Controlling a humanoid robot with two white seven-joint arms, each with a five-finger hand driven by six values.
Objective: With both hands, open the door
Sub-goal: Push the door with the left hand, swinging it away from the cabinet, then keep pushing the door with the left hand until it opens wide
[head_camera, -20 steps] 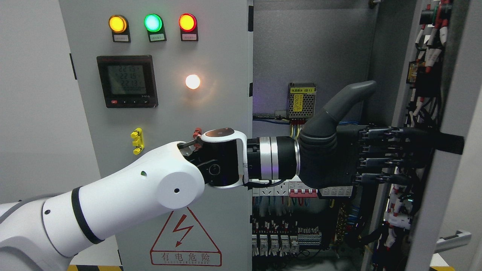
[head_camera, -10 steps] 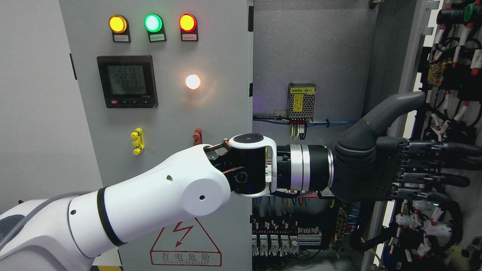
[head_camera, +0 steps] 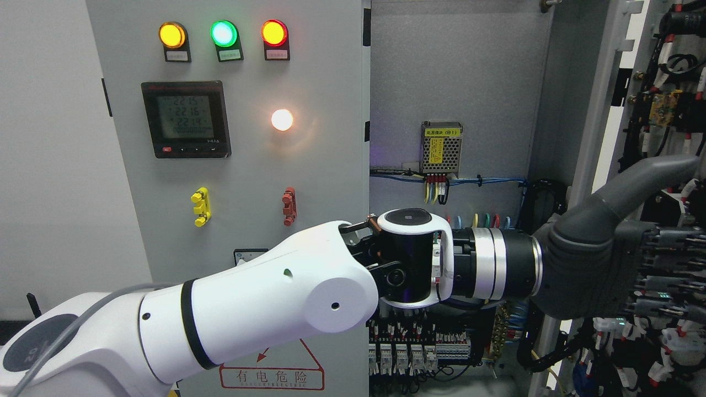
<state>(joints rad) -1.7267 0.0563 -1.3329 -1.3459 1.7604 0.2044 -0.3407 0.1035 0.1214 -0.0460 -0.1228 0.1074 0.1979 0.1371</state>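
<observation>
The left hand (head_camera: 601,264) reaches across the open cabinet (head_camera: 452,82), fingers (head_camera: 670,259) extended flat against the inside of the door (head_camera: 670,110) swung wide at right.

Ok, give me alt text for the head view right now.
The robot's left hand reaches across to the open right door of an electrical cabinet, exposing wiring inside. The closed left door shows four lit indicator lamps and a meter.

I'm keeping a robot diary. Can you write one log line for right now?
left hand: flat against right door, thumb up | door: swung wide | cabinet: wiring exposed | right hand: unseen
</observation>
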